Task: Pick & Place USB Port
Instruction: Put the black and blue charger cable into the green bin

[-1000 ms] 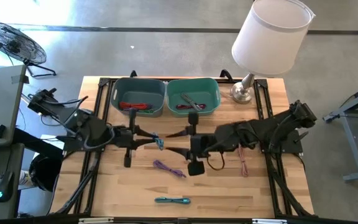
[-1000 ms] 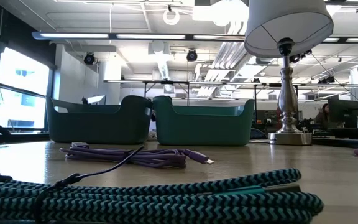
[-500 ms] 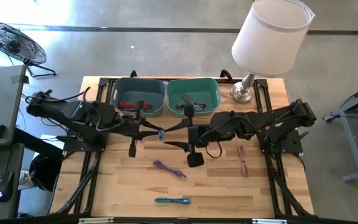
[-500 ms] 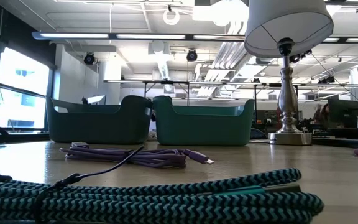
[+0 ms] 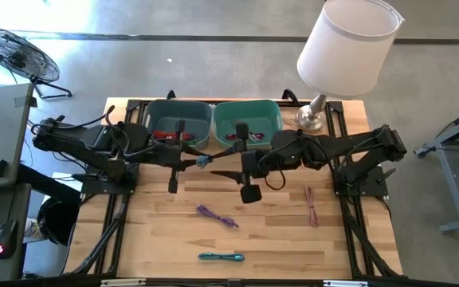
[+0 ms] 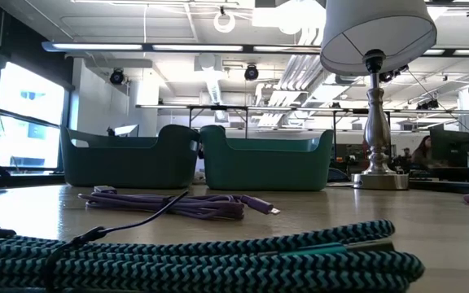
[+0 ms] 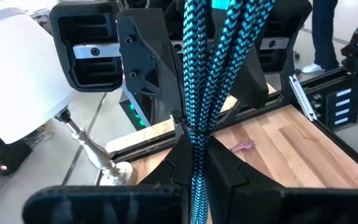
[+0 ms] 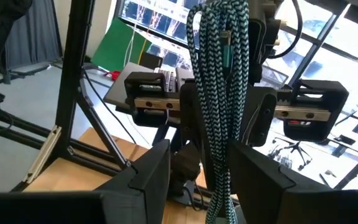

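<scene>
A teal braided USB cable bundle (image 5: 204,161) hangs in the air in front of two teal bins. My left gripper (image 5: 195,160) reaches in from the table's left and is shut on this bundle. My right gripper (image 5: 218,163) faces it from the right and is open. In the right wrist view its fingers stand on either side of the bundle (image 8: 221,93); I cannot tell whether they touch it. In the left wrist view the bundle (image 7: 207,81) rises between my left fingers. Neither gripper shows in the low view. My left gripper pinches the teal cable bundle between its two fingers at the gathered strands (image 7: 197,146). The fingers come level from the table's left and lie across the strands. The bundle is lifted clear of the table.
The left bin (image 5: 179,123) and the right bin (image 5: 248,121) hold red and dark cables. A purple cable (image 5: 216,215), a second teal cable (image 5: 220,257) and a pink cable (image 5: 311,205) lie on the wood. A lamp (image 5: 315,115) stands at the far right corner.
My left gripper has carried the teal bundle toward the far edge, closer to the bins. My right gripper has moved the same way and drawn nearer to the bundle from the right.
</scene>
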Robot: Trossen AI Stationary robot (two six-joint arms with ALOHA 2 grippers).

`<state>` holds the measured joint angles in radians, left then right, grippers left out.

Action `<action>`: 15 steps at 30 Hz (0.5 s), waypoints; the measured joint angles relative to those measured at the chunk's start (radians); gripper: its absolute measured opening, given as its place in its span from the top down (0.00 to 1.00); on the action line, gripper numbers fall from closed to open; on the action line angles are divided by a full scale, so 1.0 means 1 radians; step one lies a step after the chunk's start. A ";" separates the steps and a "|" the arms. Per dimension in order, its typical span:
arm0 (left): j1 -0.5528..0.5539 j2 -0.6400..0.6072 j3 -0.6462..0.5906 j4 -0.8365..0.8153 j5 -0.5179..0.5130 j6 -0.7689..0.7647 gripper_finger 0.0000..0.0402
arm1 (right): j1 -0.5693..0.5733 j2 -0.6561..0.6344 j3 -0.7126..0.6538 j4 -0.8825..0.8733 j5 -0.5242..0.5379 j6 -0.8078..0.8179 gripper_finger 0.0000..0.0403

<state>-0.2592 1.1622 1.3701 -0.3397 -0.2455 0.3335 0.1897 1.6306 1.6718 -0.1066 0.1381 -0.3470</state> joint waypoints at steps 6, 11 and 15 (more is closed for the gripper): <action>0.000 0.028 0.000 0.038 -0.031 -0.004 0.98 | -0.016 0.001 0.000 0.003 0.002 -0.038 0.62; 0.000 0.055 0.000 0.066 -0.030 -0.017 0.98 | -0.033 0.004 0.000 0.008 0.026 -0.067 0.62; 0.018 0.069 -0.004 0.063 -0.006 -0.019 0.98 | -0.045 0.010 -0.007 -0.028 0.034 -0.076 0.62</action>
<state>-0.2413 1.2316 1.3661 -0.2767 -0.2518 0.3146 0.1450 1.6409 1.6650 -0.1347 0.1720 -0.4232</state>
